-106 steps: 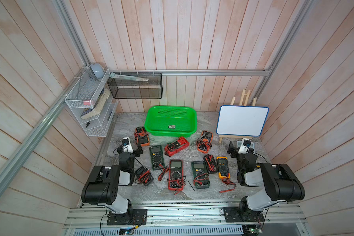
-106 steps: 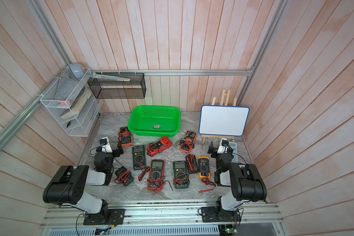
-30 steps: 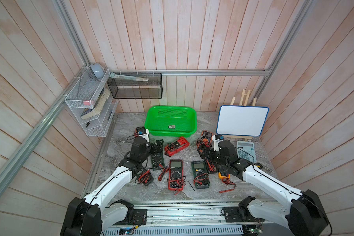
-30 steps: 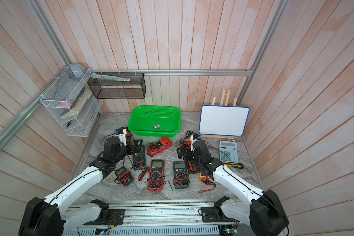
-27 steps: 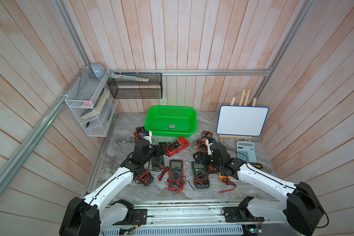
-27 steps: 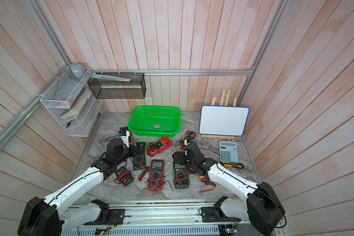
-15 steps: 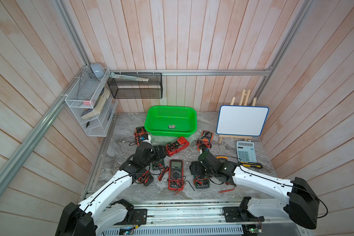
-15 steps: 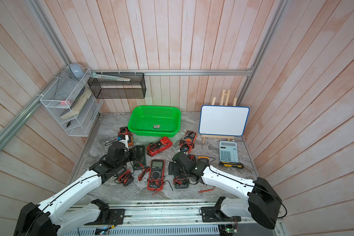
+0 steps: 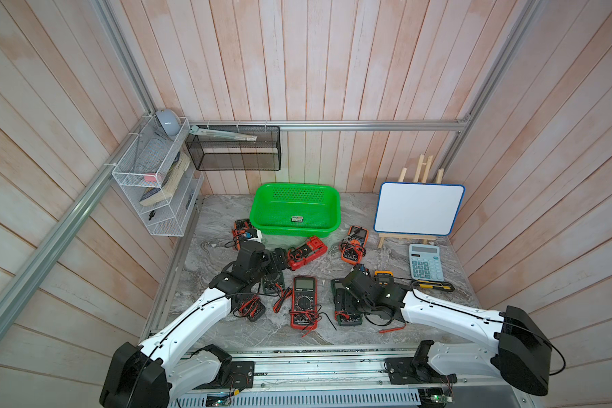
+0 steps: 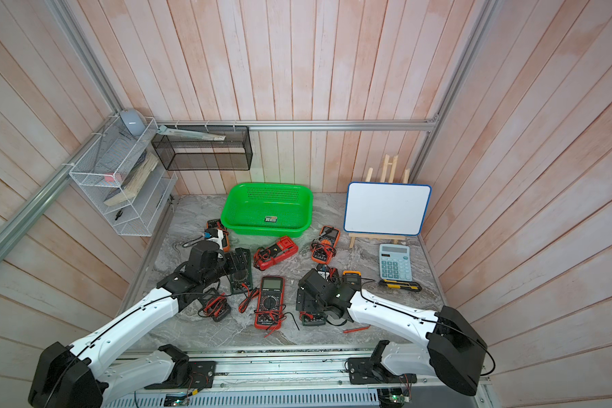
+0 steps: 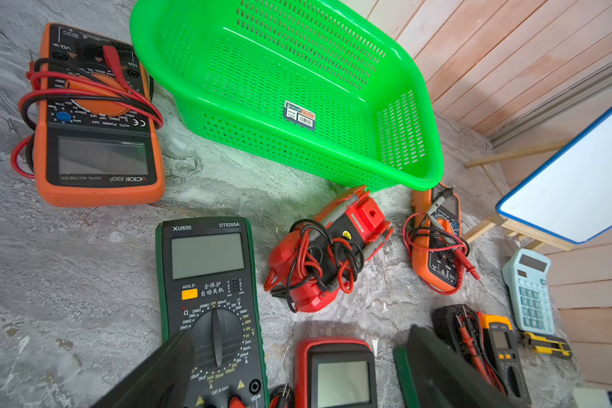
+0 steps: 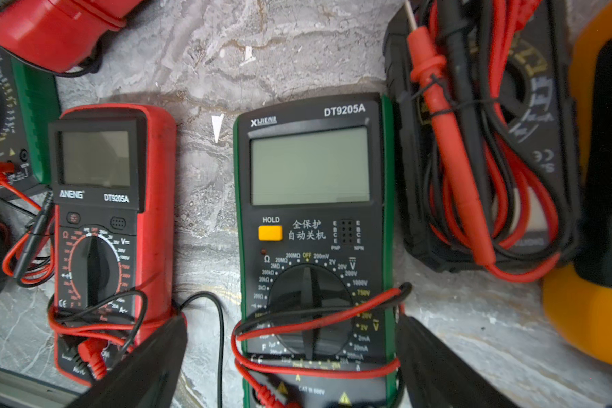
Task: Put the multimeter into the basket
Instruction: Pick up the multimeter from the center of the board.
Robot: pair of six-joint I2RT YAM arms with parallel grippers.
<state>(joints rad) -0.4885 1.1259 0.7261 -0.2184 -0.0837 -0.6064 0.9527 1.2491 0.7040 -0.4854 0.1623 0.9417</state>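
The green basket [image 9: 294, 231] [image 10: 265, 231] [image 11: 421, 88] stands empty at the back of the table. Several multimeters lie in front of it. My right gripper [image 9: 343, 300] [image 10: 304, 300] [image 12: 290, 325] is open and low over a green-edged multimeter [image 12: 310, 166] [image 9: 348, 319]. Its jaws stand either side of that meter's dial end, apart from it. My left gripper [image 9: 278, 259] [image 10: 241, 263] [image 11: 297, 335] is open above another green-edged multimeter [image 11: 207, 254] [image 9: 272, 284] and holds nothing.
A red multimeter [image 9: 304, 296] [image 12: 96, 159] lies between the two green ones. A red clamp meter [image 9: 306, 250], orange meters [image 9: 241, 228] [image 9: 354, 243] and a yellow one [image 9: 384, 277] lie around. At the right are a calculator [image 9: 425, 263] and a whiteboard [image 9: 417, 208].
My right arm has swung left and toward the front, down over the green-edged multimeter, its jaws still open. My left gripper has drifted a little right and forward, still open.
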